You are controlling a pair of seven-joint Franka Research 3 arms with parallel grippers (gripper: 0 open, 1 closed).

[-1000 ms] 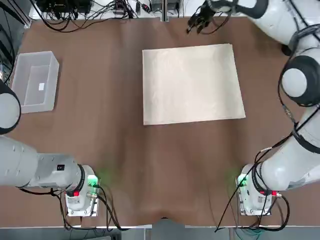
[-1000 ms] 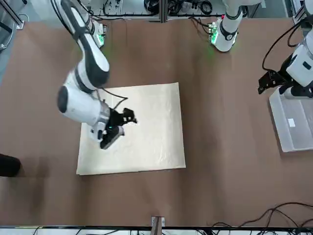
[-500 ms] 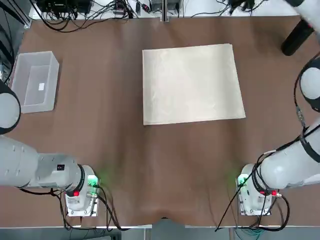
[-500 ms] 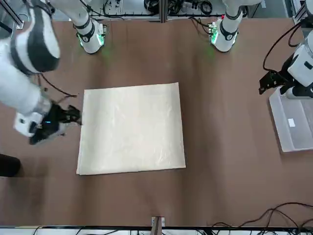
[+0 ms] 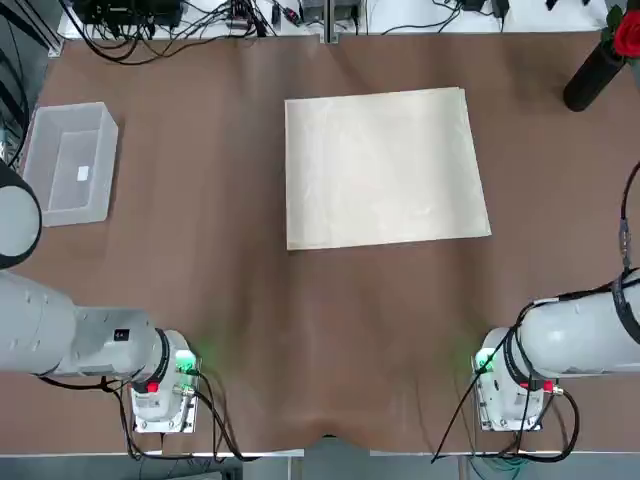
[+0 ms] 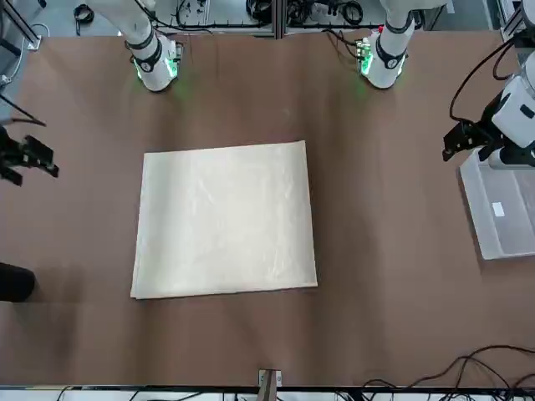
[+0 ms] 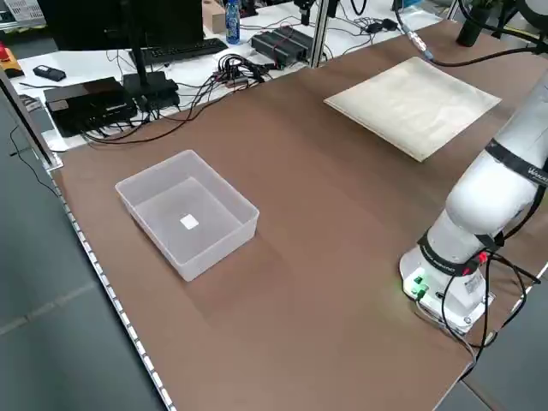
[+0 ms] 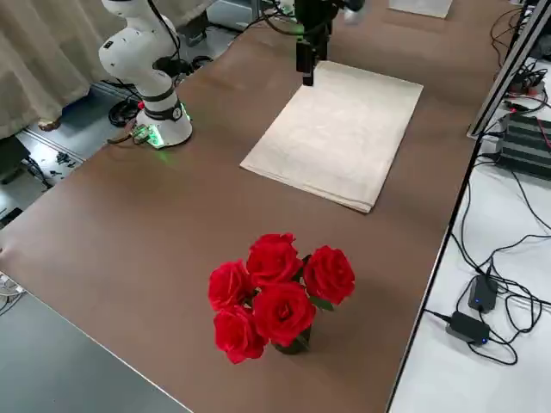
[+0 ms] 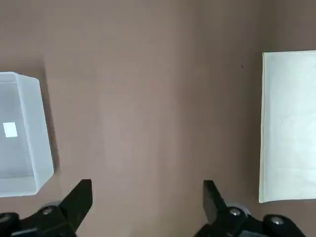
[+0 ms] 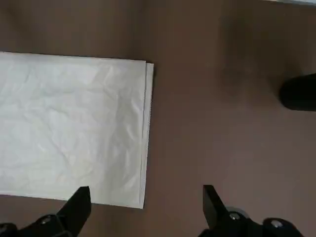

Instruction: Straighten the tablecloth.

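- Cream-beige fabric, one tablecloth (image 5: 385, 170): lying flat on the table's far half, well apart from the box, its surface showing faint creases; four-sided, with one side slanting, and a second layer peeking out along an edge.
- Brown table covering (image 5: 240, 290), one: spreading smooth and softly shiny beneath the cloth, with a few shallow wrinkles.
- Translucent plastic box (image 7: 187, 214), one: standing open-topped at the robot's left, rectangular with rounded corners, bearing one small white square label (image 7: 189, 222).
- Black metal pincers, two, each having two fingers. The left gripper (image 9: 147, 197) is hovering near the box — standing open, holding nothing. The right gripper (image 10: 147, 200) is hanging at the robot's right, beyond the cloth's layered edge — also standing open, also holding nothing.
- Red roses (image 8: 284, 312), five: clustering with full, ruffled petals and dark green leaves in one black cylindrical vase (image 5: 595, 75), which is standing upright at the table's far right.
- White worktop (image 7: 193, 68), one: running beside the table and carrying one black monitor (image 7: 128, 21), one black keyboard (image 7: 181, 50), one blue-tinted bottle (image 7: 232, 21) and tangling black cables (image 7: 214, 86).
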